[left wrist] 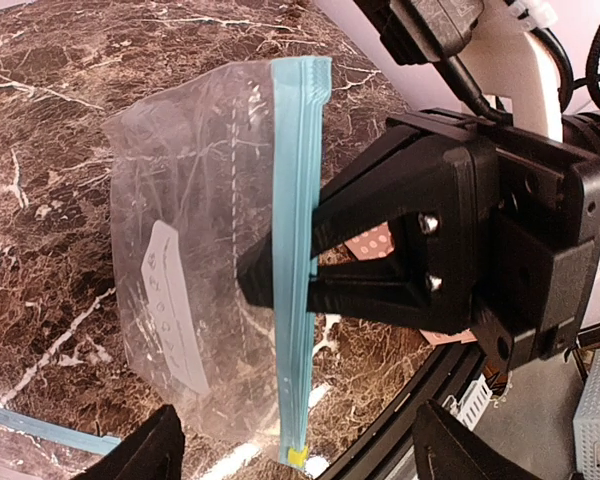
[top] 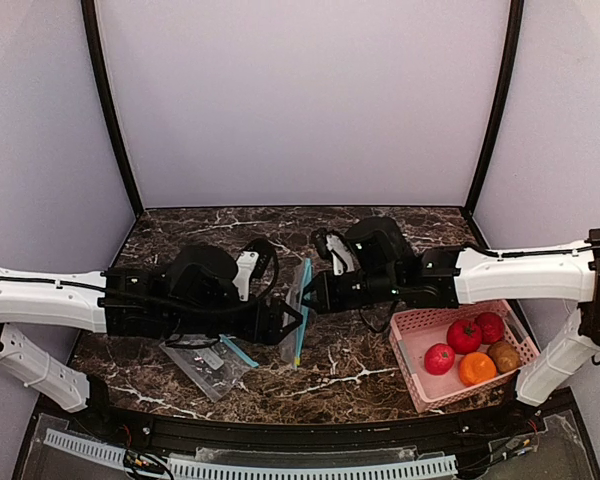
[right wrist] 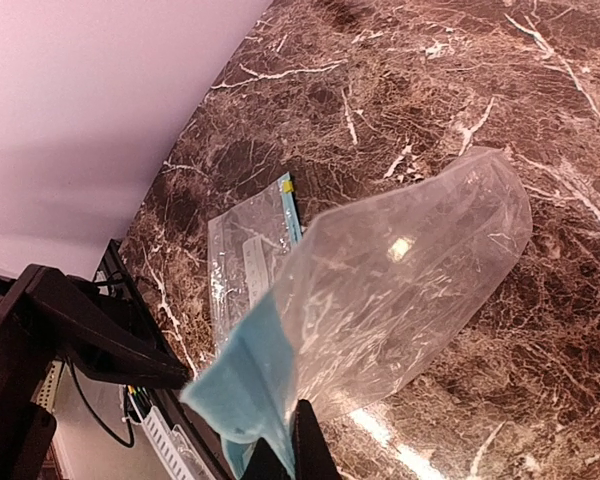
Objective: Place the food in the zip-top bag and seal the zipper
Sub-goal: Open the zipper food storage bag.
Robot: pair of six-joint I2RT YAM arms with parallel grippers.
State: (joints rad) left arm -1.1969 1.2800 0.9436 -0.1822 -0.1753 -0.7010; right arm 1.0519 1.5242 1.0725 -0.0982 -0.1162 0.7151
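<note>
Food: we count three red fruits (top: 464, 335) and one orange fruit (top: 476, 369), all lying in the pink basket (top: 412, 350) at the right near side of the marble table (top: 360, 375). A brown fruit (top: 503, 354) sits beside them, and all of them are outside the bag.
Zip-top bag (left wrist: 190, 250): clear plastic with a blue zipper strip (left wrist: 298, 200). We see it held up off the table between the two arms, left of the basket.
Right gripper (left wrist: 268, 285): we see its black fingers pinched tight on the blue strip, about midway along it.
Left gripper (top: 292, 320): its fingers stand wide apart on either side of the bag's zipper end, gripping nothing. We cannot tell whether they touch the plastic.
Second bag (top: 205, 368): it lies flat on the table under the left arm, its own blue strip showing.
</note>
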